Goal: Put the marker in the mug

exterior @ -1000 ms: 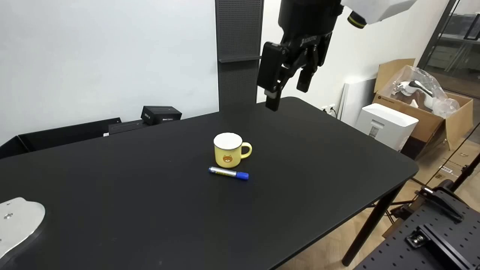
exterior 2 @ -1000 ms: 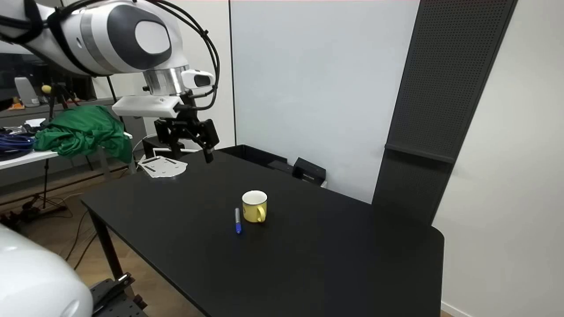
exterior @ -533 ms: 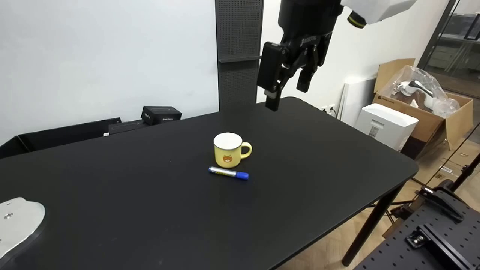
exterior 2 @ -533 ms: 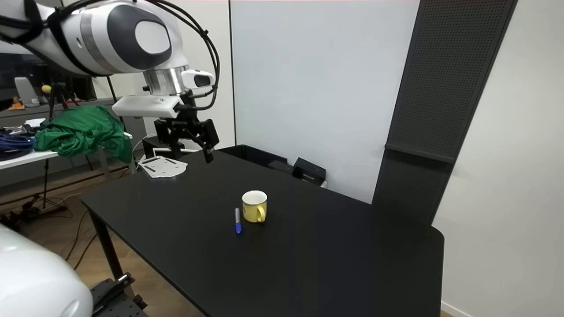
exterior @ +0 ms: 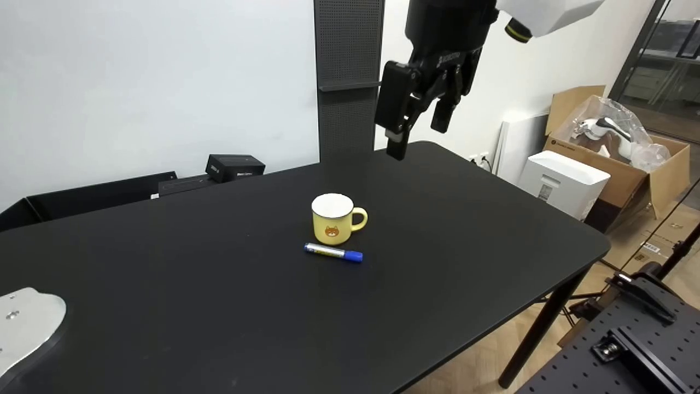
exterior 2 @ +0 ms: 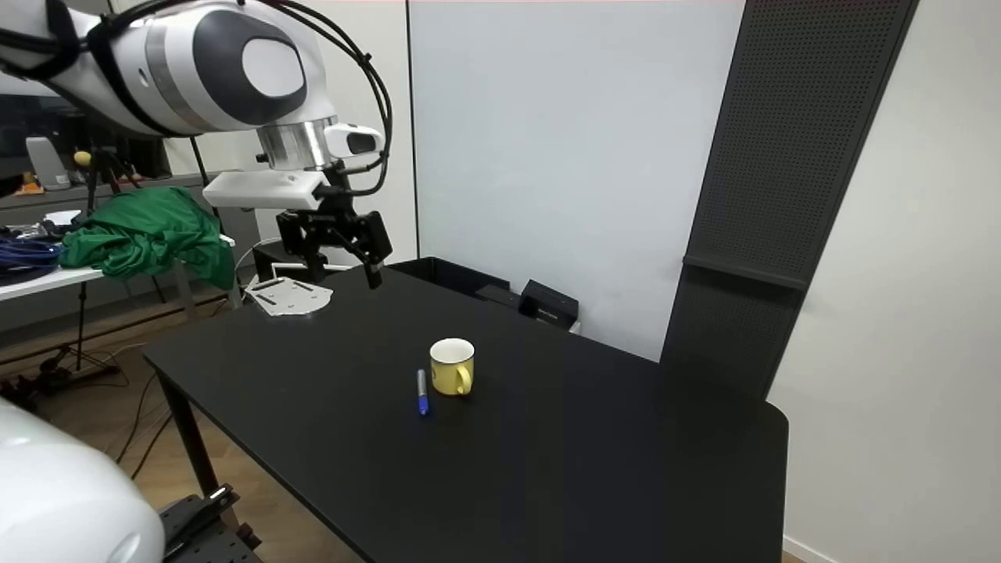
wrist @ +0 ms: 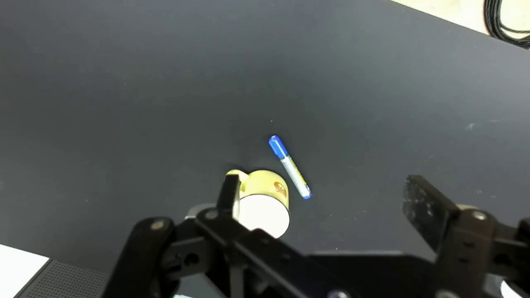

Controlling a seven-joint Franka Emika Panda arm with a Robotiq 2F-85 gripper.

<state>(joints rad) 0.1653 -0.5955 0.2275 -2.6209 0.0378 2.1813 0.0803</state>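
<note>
Yellow mug (exterior: 331, 221) stands upright on the black table (exterior: 465, 284), well below the fingers (wrist: 430, 211). White inside, loop handle, small animal-face print on the side. Marker (wrist: 293, 171) lies flat just beside the mug, narrow strip of tabletop between them. Blue cap end is on the handle side, white barrel runs the other way.

Gripper (exterior: 419, 137) hangs in the air in both exterior views, well apart from mug and marker. Fingers are spread wide, pads facing each other across a big gap. Wrist view: through that gap I get tabletop, much of the mug and the barrel tip of the marker; most of the marker shows ahead of the fingertips. One finger cuts across the mug by the handle and hides part of it. Marker sits nearer that finger than the opposite one in frame. Coiled black cable (wrist: 492, 18) shows far past the fingertips, beyond the table edge.

Black box (exterior: 235, 167) sits past the table edge in both exterior views, well off from the fingers. Pale plate (exterior 2: 289, 297) shows a bit lower in frame than the fingertips in an exterior view, depth between them I can't tell. Green cloth (exterior 2: 148, 234) is heaped behind the gripper there. Cardboard box (exterior: 668, 172) with clear plastic (exterior: 653, 156) and a white bin (exterior: 574, 189) stand off the table, well past the fingers.
</note>
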